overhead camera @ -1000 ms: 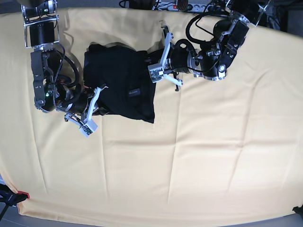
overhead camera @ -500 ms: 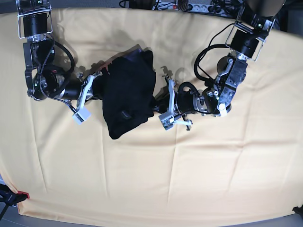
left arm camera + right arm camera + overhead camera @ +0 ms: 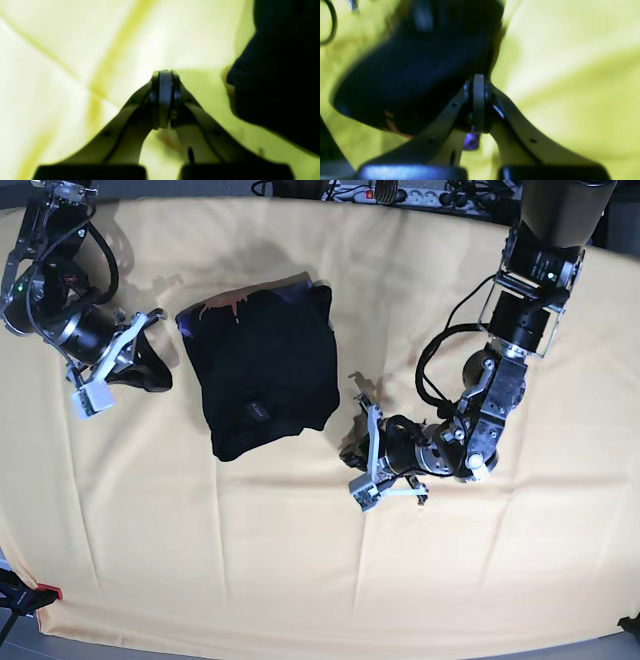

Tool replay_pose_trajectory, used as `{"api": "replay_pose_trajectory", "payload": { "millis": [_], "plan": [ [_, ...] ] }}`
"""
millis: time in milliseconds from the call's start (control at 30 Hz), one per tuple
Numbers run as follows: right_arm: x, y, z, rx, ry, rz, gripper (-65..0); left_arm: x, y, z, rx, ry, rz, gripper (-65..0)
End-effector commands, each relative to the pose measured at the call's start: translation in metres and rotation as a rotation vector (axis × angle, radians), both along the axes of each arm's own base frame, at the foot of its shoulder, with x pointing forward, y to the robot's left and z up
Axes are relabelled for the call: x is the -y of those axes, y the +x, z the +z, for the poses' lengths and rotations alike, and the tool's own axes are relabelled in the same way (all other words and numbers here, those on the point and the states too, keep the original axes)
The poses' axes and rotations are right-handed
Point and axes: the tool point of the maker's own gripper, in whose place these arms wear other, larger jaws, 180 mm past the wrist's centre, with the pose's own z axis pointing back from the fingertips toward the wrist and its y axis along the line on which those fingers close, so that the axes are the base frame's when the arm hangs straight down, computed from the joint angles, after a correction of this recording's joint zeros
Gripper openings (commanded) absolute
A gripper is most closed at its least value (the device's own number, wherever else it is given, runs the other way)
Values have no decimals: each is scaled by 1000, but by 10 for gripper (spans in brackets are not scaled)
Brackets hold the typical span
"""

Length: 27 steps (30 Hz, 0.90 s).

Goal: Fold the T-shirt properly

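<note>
so both grippers sit off the t-shirt (image 3: 262, 372), which lies folded into a rough rectangle on the yellow cloth (image 3: 300, 560) between them. left gripper (image 3: 367, 448) is held above the cloth, just beside the shirt's lower right corner but not touching it; its arm comes down from the top edge of the base view, bends at the elbow and points steeply down, fingers aimed toward the shirt. in the left wrist view the fingertips (image 3: 163, 97) are pressed together with nothing between them, shirt dark and blurred off to their right. right gripper (image 3: 112, 363) is pulled back to the far side of the shirt, clear of its edge, forearm angled in from the top corner of the base view. its wrist view shows the fingertips (image 3: 478, 100) closed tip to tip, empty, with the shirt (image 3: 415, 62) blurred ahead and left of them, an orange mark at its lower edge.
</note>
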Motion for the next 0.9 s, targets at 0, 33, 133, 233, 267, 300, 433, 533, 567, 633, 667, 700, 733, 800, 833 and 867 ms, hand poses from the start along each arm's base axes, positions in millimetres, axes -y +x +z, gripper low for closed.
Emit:
{"api": "replay_pose_trajectory", "payload": {
  "millis": [0, 33, 133, 233, 267, 300, 433, 533, 567, 633, 667, 700, 733, 800, 833, 867],
  "plan": [
    [1, -2, 17, 59, 19, 9, -650, 8, 10, 30, 44, -48, -28, -650],
    [0, -7, 25, 84, 41, 18, -650, 8, 5, 35, 23, -46, -53, -650],
    [-5, -24, 37, 80, 136, 35, -650, 7, -11, 58, -26, -97, -126, -650],
    [-11, -39, 42, 44, 214, 79, -650, -6, -24, 87, -83, -198, -138, -650],
    [-13, -43, 46, 39, 241, 97, -650, -11, -29, 98, -97, -251, -146, -650],
    [-12, -46, 45, 24, 242, 109, -650, -16, -36, 110, -110, -310, -157, -650],
    [-5, -55, 35, -33, 175, 115, -650, -46, -58, 136, -151, -511, -136, -650],
    [-3, -60, 35, -37, 162, 110, -650, -74, -69, 123, -182, -501, -41, -650],
    [-3, -64, 35, -40, 153, 110, -650, -81, -75, 121, -180, -491, -24, -650],
    [-4, -75, 37, -48, 125, 113, -650, -93, -91, 117, -176, -460, 1, -650],
    [-5, -81, 39, -49, 106, 117, -650, -99, -101, 116, -169, -438, 6, -650],
    [-6, -88, 41, -51, 85, 121, -650, -104, -110, 116, -162, -414, 10, -650],
    [-7, -95, 44, -53, 61, 126, -650, -109, -120, 116, -155, -388, 12, -650],
    [-8, -110, 49, -59, 13, 129, -650, -117, -141, 116, -149, -339, 21, -650],
    [-7, -117, 50, -69, -10, 128, -650, -120, -152, 116, -147, -314, 25, -650],
    [-3, -124, 49, -91, -26, 117, -650, -124, -163, 116, -147, -289, 27, -650]
  ]
}}
